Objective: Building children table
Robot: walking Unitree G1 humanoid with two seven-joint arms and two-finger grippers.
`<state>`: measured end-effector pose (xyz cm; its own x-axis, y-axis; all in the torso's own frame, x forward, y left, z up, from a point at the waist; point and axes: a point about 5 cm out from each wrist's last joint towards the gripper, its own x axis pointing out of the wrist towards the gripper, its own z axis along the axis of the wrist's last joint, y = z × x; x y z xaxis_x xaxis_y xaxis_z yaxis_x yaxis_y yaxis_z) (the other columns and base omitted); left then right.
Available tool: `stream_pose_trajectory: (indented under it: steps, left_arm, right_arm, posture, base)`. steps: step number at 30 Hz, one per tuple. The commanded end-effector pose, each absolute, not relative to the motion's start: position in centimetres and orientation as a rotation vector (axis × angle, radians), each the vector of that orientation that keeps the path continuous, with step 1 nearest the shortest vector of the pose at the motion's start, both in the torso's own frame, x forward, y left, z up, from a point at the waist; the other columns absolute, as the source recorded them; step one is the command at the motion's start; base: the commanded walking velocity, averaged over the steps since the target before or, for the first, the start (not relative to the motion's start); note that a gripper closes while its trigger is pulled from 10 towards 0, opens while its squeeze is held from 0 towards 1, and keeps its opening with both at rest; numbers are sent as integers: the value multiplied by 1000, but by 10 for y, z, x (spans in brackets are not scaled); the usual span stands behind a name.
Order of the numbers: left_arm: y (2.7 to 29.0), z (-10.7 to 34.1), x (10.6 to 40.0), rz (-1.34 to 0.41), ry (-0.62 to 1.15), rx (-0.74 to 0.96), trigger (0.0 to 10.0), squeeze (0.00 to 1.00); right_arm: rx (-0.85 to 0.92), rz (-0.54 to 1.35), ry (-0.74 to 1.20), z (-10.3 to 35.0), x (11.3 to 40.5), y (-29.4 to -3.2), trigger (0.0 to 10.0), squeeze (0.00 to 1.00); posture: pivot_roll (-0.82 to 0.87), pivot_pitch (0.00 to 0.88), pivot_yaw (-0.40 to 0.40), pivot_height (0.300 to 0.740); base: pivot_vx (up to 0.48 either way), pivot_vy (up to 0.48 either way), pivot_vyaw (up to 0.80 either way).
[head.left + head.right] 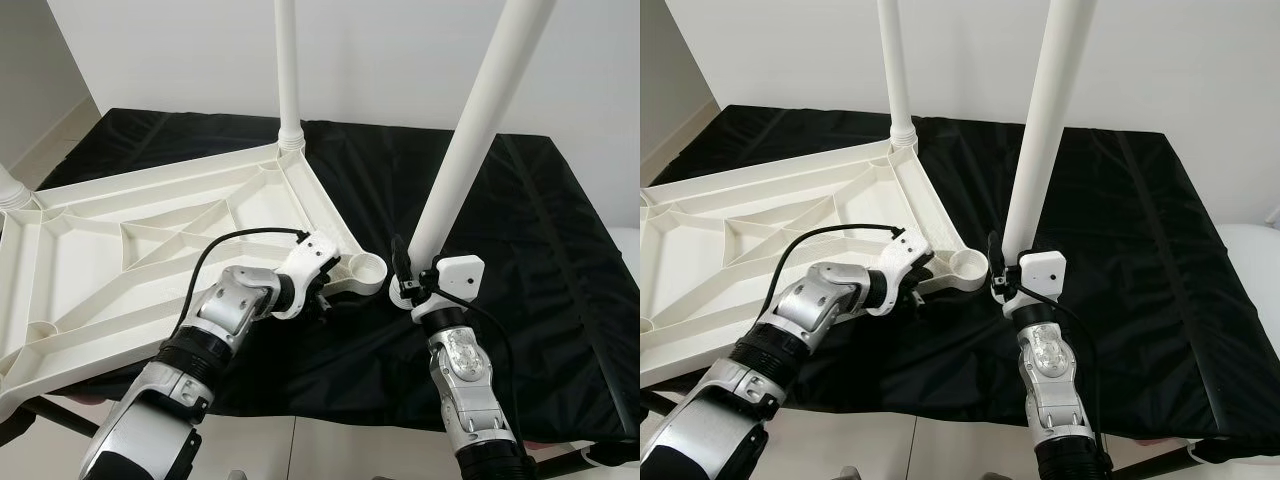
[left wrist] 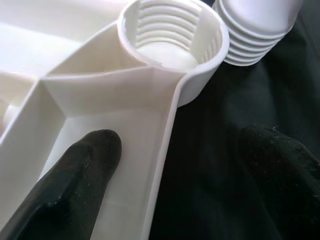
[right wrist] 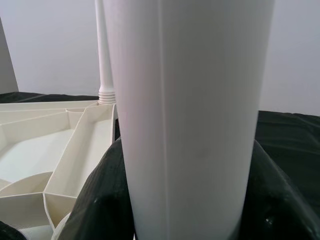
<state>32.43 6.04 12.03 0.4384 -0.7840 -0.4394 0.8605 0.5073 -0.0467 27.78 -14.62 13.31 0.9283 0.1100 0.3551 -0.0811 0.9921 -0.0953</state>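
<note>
You have the upturned white tabletop lying underside up on the black-covered table, with two legs already standing in its far corner sockets. Your right gripper has its fingers closed around the lower end of a third leg, which leans to the right and sits just right of the empty threaded socket at the near corner, its threaded tip beside the socket rim, not in it. Your left gripper straddles the tabletop's edge wall by that socket, one finger inside the ribbed bay and the other outside over the cloth; the fingers stand apart and you cannot tell whether they press the wall.

The main risk is cross-threading: if you bring the leg over while it leans like this, the threads will likely bite crooked and jam. The grip sits low on a long leg, so it could swing or slip as you turn it. If the left gripper is loose, the tabletop may slide on the cloth
</note>
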Motion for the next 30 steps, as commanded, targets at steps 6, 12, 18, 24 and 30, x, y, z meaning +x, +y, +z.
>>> stream_pose_trajectory:
  steps: [6,12,18,24,30]
  left_arm:
    - [85,112,325,-840,399,158,10000,0]
    - [86,108,321,-815,345,153,10000,0]
    - [81,104,323,-759,270,249,10000,0]
    - [76,97,321,-765,299,277,10000,0]
    - [70,92,319,-783,332,297,10000,0]
  right_arm:
    - [-83,101,-379,136,277,-145,10000,0]
    - [-80,113,-379,137,279,-142,10000,0]
    - [-78,120,-385,139,281,-141,10000,0]
    - [-79,121,-392,141,282,-142,10000,0]
    - [-78,121,-414,148,284,-142,10000,0]
  posture:
    - [-2,0,-9,740]
    - [3,0,-14,740]
    - [3,0,-23,740]
    - [1,0,-22,740]
    - [-2,0,-20,740]
  base:
    - [0,0,0]
    - [0,0,0]
    - [0,0,0]
    - [0,0,0]
    - [0,0,0]
